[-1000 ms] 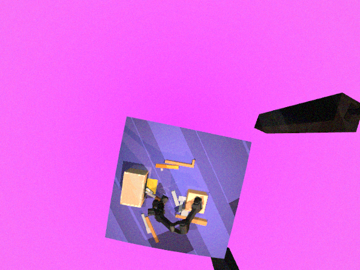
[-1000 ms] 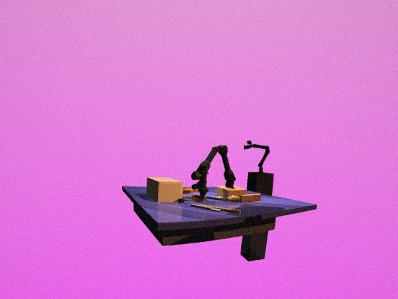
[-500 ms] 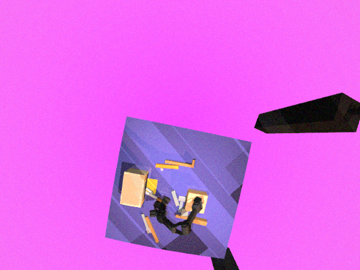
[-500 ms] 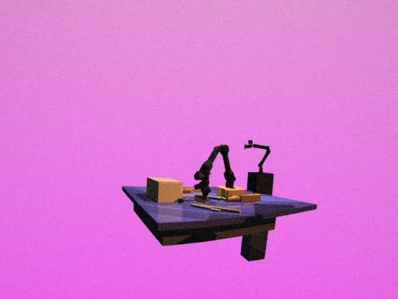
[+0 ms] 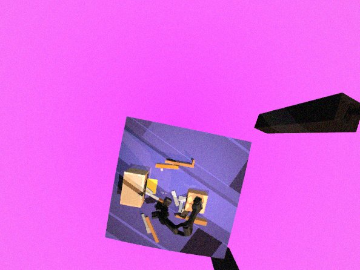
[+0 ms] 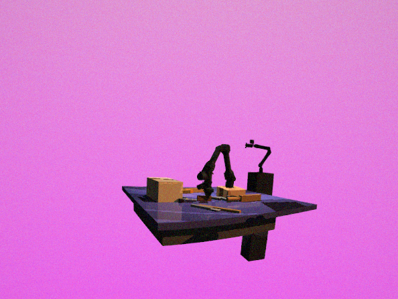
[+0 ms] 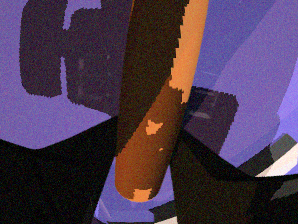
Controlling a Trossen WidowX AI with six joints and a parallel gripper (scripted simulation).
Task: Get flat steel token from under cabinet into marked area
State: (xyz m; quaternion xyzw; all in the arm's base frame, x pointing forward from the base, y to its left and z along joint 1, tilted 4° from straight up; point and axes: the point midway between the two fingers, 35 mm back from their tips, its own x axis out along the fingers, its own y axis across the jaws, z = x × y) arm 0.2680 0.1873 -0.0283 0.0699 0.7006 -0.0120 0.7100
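Observation:
The pale cabinet (image 5: 131, 189) (image 6: 170, 192) stands at the table's left side. The yellow marked area (image 5: 153, 183) lies in front of it. My gripper (image 5: 162, 201) (image 6: 208, 197) (image 7: 145, 127) is low over the table, in front of the cabinet, shut on the orange handle (image 7: 155, 95) of a long tool. The tool's pale shaft (image 5: 153, 196) runs from the handle to the cabinet's front, across the near end of the marked area. The shaft's far end cannot be made out. I cannot make out the steel token in any view.
Two orange bars (image 5: 185, 164) (image 5: 167, 166) and a small white piece (image 5: 161, 169) lie beyond the marked area. Light grey pieces (image 5: 174, 198) lie between my gripper and the arm's base block (image 5: 204, 208). A long orange stick (image 5: 152, 230) beside a grey strip lies near the table's front edge.

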